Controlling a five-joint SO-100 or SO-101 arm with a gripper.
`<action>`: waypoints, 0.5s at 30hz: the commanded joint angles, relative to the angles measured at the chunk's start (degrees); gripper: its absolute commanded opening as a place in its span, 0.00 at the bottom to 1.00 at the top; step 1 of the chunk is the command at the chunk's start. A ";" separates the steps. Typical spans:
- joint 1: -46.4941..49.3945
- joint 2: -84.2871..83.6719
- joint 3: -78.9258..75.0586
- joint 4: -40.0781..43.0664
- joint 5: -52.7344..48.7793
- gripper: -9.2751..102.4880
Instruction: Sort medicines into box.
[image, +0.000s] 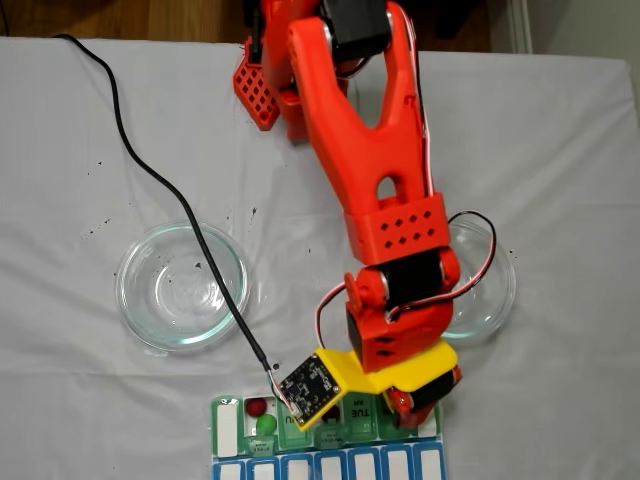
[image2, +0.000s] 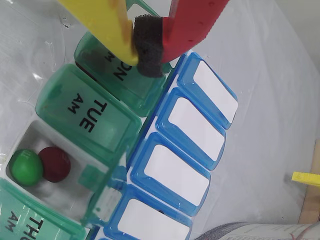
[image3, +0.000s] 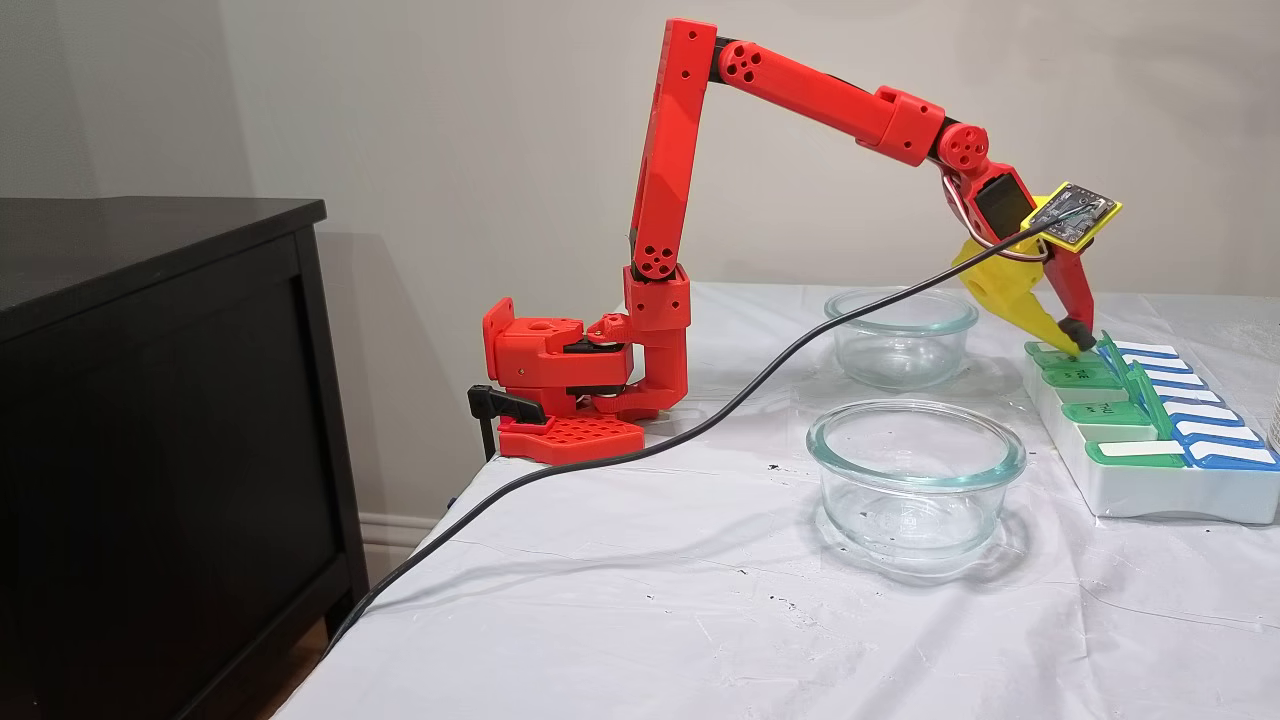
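The box (image2: 175, 172) is a pill organizer with a row of green lids and a row of blue lids, lying at the table's near edge in a fixed view (image: 216, 412) and at the right in the other fixed view (image3: 1150, 495). One compartment between the TUE and THU lids stands open. It holds two medicines, a green ball (image2: 26, 167) and a dark red ball (image2: 54, 164); the red ball (image: 258, 407) and the green ball (image: 266, 424) that show from above are in another open compartment, on the other side of the THU lid. My gripper (image2: 149, 55) is shut, black foam pad between its yellow and red fingers, right over the MON lid (image2: 120, 75). The gripper (image3: 1075, 345) points down at the box's far end.
Two clear glass dishes stand on the white cloth, one at the left (image: 183, 285) and one partly under the arm at the right (image: 485, 285); both look empty. A black cable (image: 160, 180) runs across the cloth to the wrist camera. A dark cabinet (image3: 150, 420) stands beside the table.
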 joint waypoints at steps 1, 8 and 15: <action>-1.14 -0.44 -1.58 2.46 -0.62 0.08; -1.05 -1.23 -2.29 3.69 -1.41 0.08; -0.88 -3.16 -4.22 7.38 -1.23 0.08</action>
